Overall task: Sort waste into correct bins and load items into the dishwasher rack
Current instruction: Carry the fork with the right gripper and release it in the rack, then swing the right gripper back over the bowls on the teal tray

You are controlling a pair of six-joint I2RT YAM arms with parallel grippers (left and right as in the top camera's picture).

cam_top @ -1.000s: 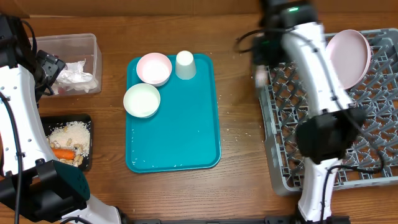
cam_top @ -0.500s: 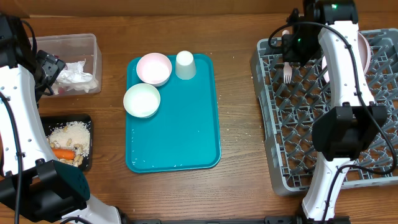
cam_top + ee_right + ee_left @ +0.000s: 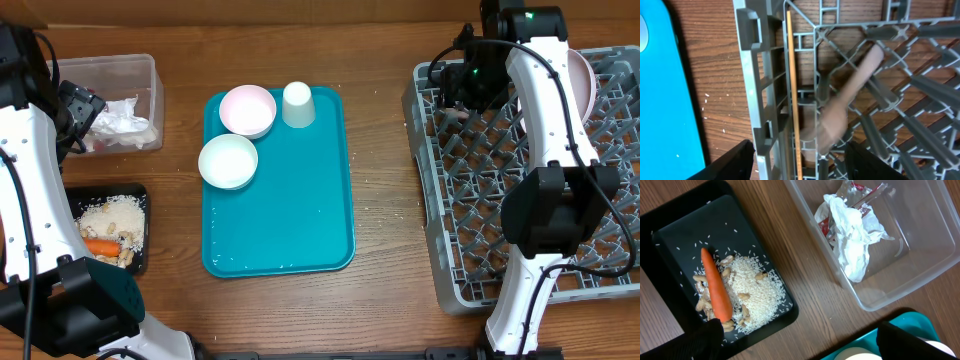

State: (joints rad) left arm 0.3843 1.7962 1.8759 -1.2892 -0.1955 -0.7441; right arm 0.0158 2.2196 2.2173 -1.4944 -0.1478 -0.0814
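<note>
The right gripper (image 3: 799, 159) hovers over the back-left corner of the dishwasher rack (image 3: 460, 230) with its fingers apart, gripping nothing. The fork (image 3: 847, 102), blurred, lies slantwise just ahead of them among the rack's pegs, just inside its left wall. 0.5 s ago that fork hung clamped in the same gripper above this corner; now it is free. The left gripper (image 3: 805, 347), well to the left of the rack, stands spread wide and empty, as before.

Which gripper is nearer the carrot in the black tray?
Left. The left gripper hangs by the black tray holding the carrot; the right gripper is across the table, over the dishwasher rack.
</note>
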